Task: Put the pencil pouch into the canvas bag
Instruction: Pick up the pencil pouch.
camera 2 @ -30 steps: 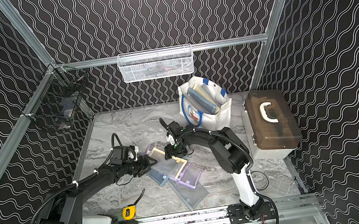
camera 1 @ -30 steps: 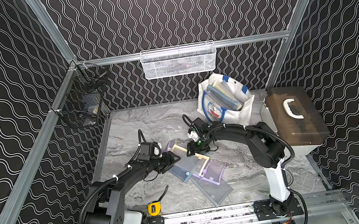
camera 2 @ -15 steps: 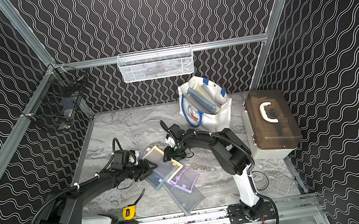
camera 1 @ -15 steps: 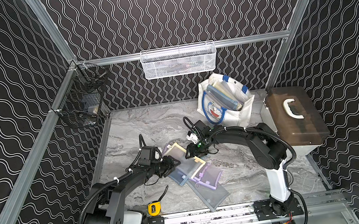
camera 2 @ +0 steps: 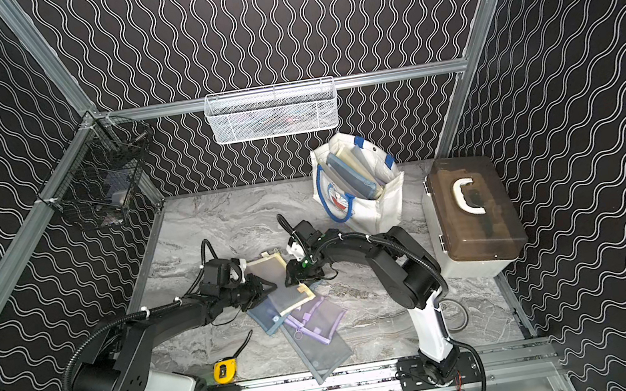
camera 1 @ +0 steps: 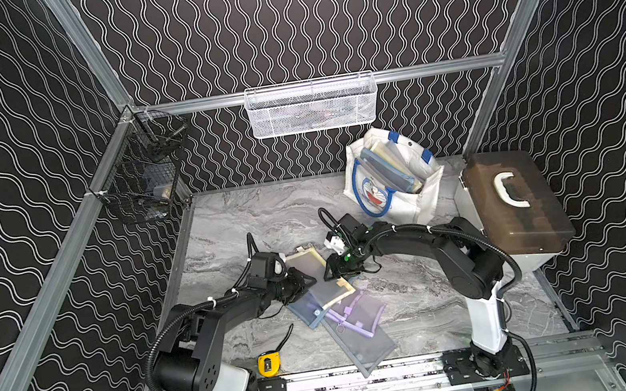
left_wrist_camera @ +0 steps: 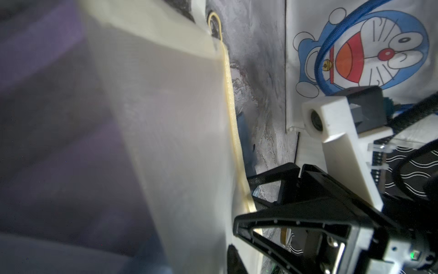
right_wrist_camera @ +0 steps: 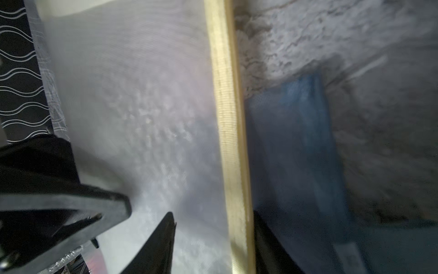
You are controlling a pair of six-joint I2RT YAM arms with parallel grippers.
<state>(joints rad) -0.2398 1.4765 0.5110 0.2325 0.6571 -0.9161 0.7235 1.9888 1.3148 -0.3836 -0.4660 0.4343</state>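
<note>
The pencil pouch (camera 1: 304,263) (camera 2: 272,270) is a translucent mesh pouch with cream-yellow trim. It lies mid-table on top of other pouches, between my two grippers. My left gripper (camera 1: 309,281) (camera 2: 270,287) is closing on its left edge with its fingers still a little apart. In the left wrist view the mesh (left_wrist_camera: 177,118) fills the left part of the frame, and only one finger (left_wrist_camera: 234,261) shows. My right gripper (camera 1: 329,272) (right_wrist_camera: 213,249) stands open, its fingers straddling the yellow trim (right_wrist_camera: 227,118). The canvas bag (camera 1: 425,196) (camera 2: 384,202) (left_wrist_camera: 391,47) stands upright at the back right, with flat items inside.
A blue pouch (camera 1: 307,311), a purple-trimmed pouch (camera 1: 358,311) and a grey pouch (camera 1: 363,344) lie fanned toward the front. A yellow tape measure (camera 1: 268,365) sits front left. A brown case (camera 1: 515,208) stands at the right. A white mesh basket (camera 1: 312,106) and a black wire basket (camera 1: 142,188) hang on the walls.
My left jaws have narrowed around the pouch's edge. My right gripper has moved slightly toward the front, and its jaws have narrowed around the yellow trim. The pile of pouches has shifted slightly.
</note>
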